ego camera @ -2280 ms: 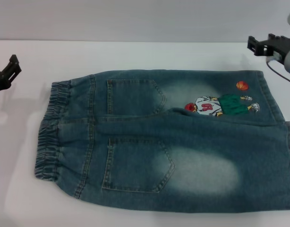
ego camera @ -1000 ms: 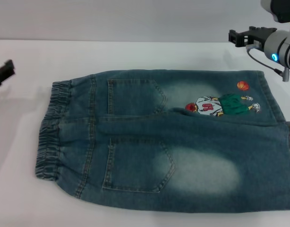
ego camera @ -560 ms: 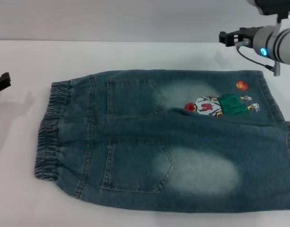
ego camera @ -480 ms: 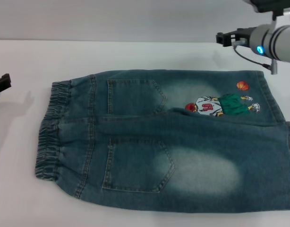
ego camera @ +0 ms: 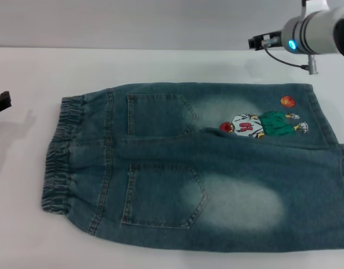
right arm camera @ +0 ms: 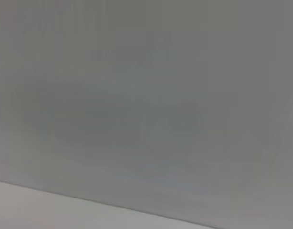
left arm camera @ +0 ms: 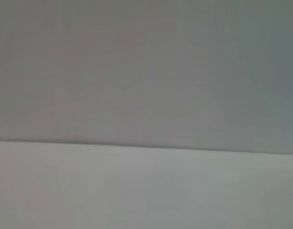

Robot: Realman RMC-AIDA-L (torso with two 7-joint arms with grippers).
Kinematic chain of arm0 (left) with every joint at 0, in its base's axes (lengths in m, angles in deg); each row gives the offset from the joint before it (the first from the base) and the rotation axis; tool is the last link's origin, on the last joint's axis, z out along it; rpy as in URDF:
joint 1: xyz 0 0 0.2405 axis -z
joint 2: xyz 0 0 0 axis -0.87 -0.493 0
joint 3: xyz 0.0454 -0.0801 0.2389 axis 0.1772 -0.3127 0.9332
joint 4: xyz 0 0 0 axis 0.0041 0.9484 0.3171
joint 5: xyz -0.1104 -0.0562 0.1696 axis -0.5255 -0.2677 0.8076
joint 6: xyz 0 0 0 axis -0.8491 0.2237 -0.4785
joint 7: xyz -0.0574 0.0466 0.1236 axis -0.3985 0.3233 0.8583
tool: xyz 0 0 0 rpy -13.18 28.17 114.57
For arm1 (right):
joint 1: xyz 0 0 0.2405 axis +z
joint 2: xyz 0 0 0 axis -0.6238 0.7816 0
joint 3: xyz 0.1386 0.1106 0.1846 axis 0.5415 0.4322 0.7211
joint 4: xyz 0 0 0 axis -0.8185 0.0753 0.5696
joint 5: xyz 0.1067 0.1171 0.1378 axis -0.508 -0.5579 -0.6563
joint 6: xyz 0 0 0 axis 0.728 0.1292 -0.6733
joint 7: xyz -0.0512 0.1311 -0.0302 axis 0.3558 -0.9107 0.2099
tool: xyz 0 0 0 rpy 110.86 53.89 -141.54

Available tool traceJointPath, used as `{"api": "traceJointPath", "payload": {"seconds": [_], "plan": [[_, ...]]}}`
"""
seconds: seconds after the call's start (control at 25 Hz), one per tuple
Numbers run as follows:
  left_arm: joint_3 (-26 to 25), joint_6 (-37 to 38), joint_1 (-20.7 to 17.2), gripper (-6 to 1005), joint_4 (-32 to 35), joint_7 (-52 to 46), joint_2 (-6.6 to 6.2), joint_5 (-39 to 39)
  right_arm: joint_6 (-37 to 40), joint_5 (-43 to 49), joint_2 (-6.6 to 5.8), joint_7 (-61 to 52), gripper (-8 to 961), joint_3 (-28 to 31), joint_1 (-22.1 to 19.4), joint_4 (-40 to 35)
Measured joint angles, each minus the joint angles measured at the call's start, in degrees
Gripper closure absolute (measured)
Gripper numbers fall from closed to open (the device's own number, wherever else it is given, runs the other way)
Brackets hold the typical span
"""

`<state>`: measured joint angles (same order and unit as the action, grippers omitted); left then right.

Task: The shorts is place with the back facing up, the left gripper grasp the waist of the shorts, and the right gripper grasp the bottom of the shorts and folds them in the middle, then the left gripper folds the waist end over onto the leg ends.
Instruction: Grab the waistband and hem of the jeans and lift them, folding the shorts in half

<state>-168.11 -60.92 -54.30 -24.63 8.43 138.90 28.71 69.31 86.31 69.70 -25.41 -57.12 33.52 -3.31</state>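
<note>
1. Shorts [ego camera: 200, 168]: one pair, lying flat and back-up on the white bench [ego camera: 161, 64], reaching from near its left edge to past the right edge of the head view, closer to the front edge than the back.
2. At the left edge of the bench, the left gripper [ego camera: 0, 102] shows only as a dark sliver, well apart from the cloth; I cannot tell whether its fingers are open or closed.
3. Next comes the gathered waistband [ego camera: 60, 154], one ruched strip. It looks thick and springy, so I judge it the firm place to pinch on that side.
4. Two patch pockets [ego camera: 161, 115] sit one behind the other. The denim looks heavy for cloth yet limp, so it should drape and crease rather than stay stiff.
5. One cartoon print [ego camera: 261, 124] lies toward the right.
6. The bottom of the shorts [ego camera: 322, 115] has two stitched hems, flat and straight; a pinch right at the hem edge seems safest.
7. The right gripper [ego camera: 256, 42] hangs over the back right part of the bench, apart from the denim; whether its fingers are parted I cannot tell.
</note>
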Motion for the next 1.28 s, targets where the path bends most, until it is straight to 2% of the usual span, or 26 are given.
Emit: {"api": "traceJointPath", "payload": {"seconds": [0.28,0.4,0.52,0.72,0.96,1.12,1.28], "plan": [[-1.2,0.31,0.43,139,1.63,0.17,-0.11,0.04,1.91,0.0,0.1,1.19,405,7.94,0.1,0.55],[-1.49,0.16,0.64,139,1.76,0.35,-0.12,0.05,-2.08,0.0,-0.35,6.63,405,12.78,0.77,0.85],[-1.48,0.21,0.91,139,2.16,0.64,-0.14,0.07,-6.05,0.01,-0.99,13.78,405,19.65,0.91,0.49],[-1.43,0.25,1.45,139,3.09,0.72,-0.23,0.66,-13.48,0.01,-2.86,25.25,407,29.75,0.36,0.94],[-1.39,0.11,1.58,140,3.18,0.8,-0.43,1.05,-26.17,0.32,-4.71,34.62,406,31.46,1.54,0.81],[-1.36,-0.05,1.83,139,3.18,0.82,-0.39,3.9,-33.03,0.32,-5.34,40.43,405,31.43,3.02,-1.17],[-1.45,-0.76,1.91,139,3.18,0.75,-0.36,4.4,-34.84,0.26,-5.98,41.38,413,31.29,3.64,-1.54]]}}
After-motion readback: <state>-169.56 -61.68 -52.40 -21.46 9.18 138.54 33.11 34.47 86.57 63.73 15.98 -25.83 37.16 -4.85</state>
